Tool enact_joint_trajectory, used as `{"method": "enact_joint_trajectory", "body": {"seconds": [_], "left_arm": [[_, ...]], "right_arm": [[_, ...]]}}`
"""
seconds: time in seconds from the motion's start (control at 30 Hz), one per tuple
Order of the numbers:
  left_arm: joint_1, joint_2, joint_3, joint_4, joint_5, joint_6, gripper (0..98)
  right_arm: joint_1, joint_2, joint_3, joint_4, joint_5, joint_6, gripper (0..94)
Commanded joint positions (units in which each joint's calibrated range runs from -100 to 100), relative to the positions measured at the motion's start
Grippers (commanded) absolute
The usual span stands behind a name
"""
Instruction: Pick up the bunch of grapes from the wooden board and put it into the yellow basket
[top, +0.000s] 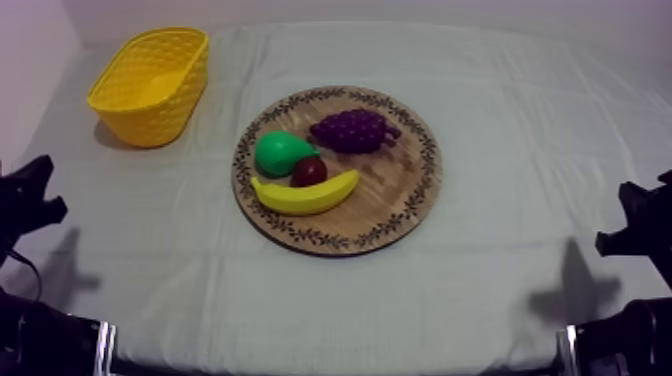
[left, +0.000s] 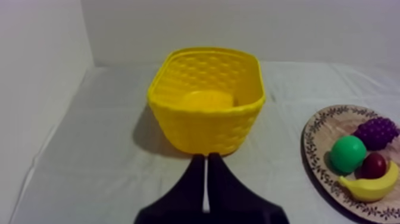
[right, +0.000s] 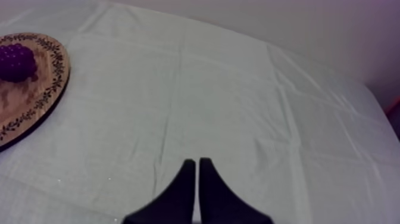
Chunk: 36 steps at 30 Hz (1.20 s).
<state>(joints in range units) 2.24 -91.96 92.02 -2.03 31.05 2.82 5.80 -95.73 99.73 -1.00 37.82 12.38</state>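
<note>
One bunch of grapes (top: 352, 130) — on board (top: 402, 192)

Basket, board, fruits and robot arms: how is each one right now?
yellow basket: upright, empty.
wooden board: flat on the cloth, four fruits on it.
bunch of grapes: lying on the board, not gripped.
pear: lying on the board.
small red fruit: between pear and banana.
banana: lying on the board.
left end effector: shut on nothing, facing the basket.
right end effector: shut on nothing, over cloth.
</note>
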Motion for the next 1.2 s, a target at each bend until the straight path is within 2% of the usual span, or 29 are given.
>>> {"method": "enact_joint_trajectory", "body": {"seconds": [0.0, 0.2, 0.4, 0.47, 0.77, 0.9, 1.17], "left_arm": [[0.0, 1.5, -2.8, 0.0, 0.0, 0.0, 0.0], [0.6, 6.0, -10.0, -0.1, -0.2, 0.0, 0.0], [1.7, 10.5, -15.8, -0.99, -2.0, 0.8, 0.0], [2.1, 12.2, -17.4, -1.77, -2.9, 1.5, 0.0], [4.7, 19.7, -24.0, -7.61, -4.7, 6.3, 0.0], [5.7, 23.1, -26.4, -8.45, -5.0, 6.6, 0.0], [9.4, 33.3, -32.5, -8.73, -5.0, 5.1, 0.0]], "right_arm": [[0.0, 0.0, 0.0, 0.0, 0.0, 0.0, 0.2], [0.0, 0.0, 0.0, 0.0, 0.0, 0.0, 0.2], [0.0, 0.0, 0.0, 0.0, 0.0, 0.0, 0.2], [0.0, 0.0, 0.0, 0.0, 0.0, 0.0, 0.2], [0.0, 0.0, 0.0, 0.0, 0.0, 0.0, 0.2], [0.0, 0.0, 0.0, 0.0, 0.0, 0.0, 0.2], [0.0, 0.0, 0.0, 0.0, 0.0, 0.0, 0.2]]}}
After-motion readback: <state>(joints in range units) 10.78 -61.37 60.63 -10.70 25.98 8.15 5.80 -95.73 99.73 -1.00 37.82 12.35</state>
